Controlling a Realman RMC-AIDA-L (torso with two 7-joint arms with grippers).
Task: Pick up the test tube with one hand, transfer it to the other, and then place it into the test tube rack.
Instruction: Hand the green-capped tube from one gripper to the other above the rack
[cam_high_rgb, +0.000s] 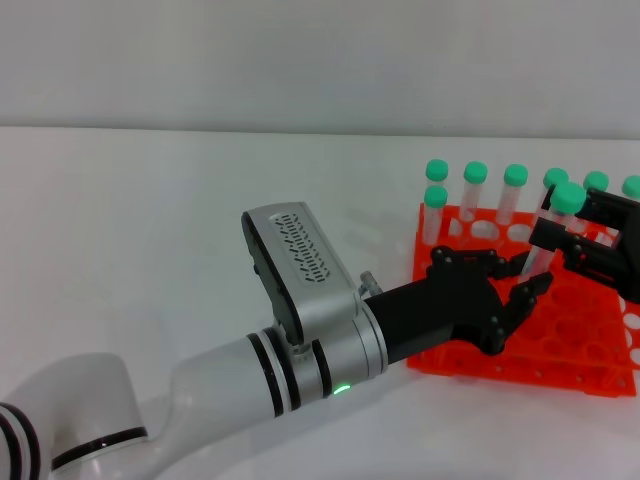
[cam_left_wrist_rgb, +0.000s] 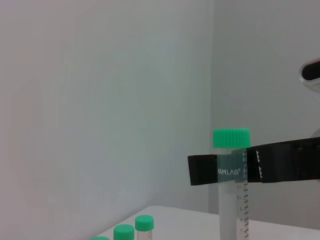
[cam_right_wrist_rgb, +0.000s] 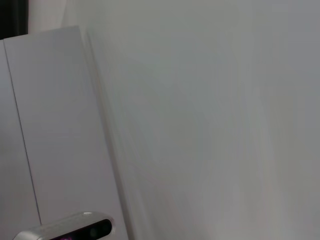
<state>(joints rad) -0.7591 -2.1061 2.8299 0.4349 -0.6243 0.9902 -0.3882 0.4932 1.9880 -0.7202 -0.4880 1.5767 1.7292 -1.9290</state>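
Note:
The test tube (cam_high_rgb: 550, 235), clear with a green cap, hangs tilted over the orange test tube rack (cam_high_rgb: 560, 335). My right gripper (cam_high_rgb: 562, 232), matte black at the right edge, is closing on it just below the cap. My left gripper (cam_high_rgb: 525, 278), black on a silver wrist with a green light, reaches in from the lower left. It is nearly closed, with its fingers on either side of the tube's lower end. In the left wrist view the tube (cam_left_wrist_rgb: 231, 200) stands upright, in front of the right gripper's black fingers (cam_left_wrist_rgb: 280, 166).
Several more green-capped tubes (cam_high_rgb: 475, 190) stand in the rack's far row, and their caps (cam_left_wrist_rgb: 144, 223) show in the left wrist view. The white table (cam_high_rgb: 200, 200) stretches to the left of the rack. The right wrist view shows a pale wall, a white panel and a silver camera at the bottom.

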